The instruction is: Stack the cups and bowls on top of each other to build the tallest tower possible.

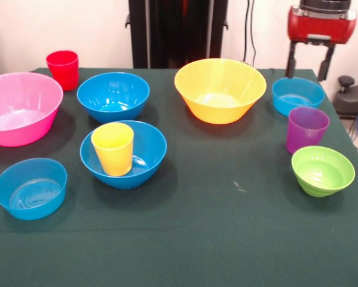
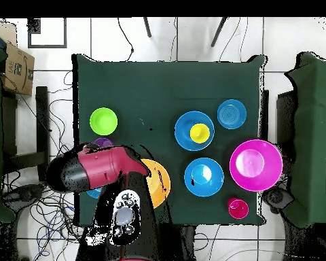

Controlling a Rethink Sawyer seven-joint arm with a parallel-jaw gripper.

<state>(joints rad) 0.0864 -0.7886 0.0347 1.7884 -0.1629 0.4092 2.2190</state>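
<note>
The only stacked pieces are the yellow cup [image 1: 113,148] and the deep blue bowl [image 1: 124,154] it stands upright in, near the middle of the dark green table [image 1: 226,239]; seen from the front the cup hides part of the bowl's floor, while from overhead it shows as a yellow disc off-centre in the blue ring. A second deep blue bowl [image 1: 113,95] sits just behind it, with the red cup [image 1: 63,69] at the table's far corner and the large pink bowl [image 1: 20,109] cut off by the picture's edge. A shallow light-blue bowl [image 1: 30,188], ribbed in rings on its floor, rests alone toward the front. The large yellow-orange bowl [image 1: 220,89] is whole in the front view but half covered by the arm [image 2: 111,170] from above. The gripper [image 1: 309,66] hangs with its two dark fingers spread and empty above the other light-blue bowl [image 1: 297,95]; overhead, the arm hides both almost entirely. The translucent purple cup [image 1: 307,129] stands just in front of that bowl, only a sliver showing from above, and the lime green bowl [image 1: 323,170] sits in front of the cup. All pieces are glossy plastic.
</note>
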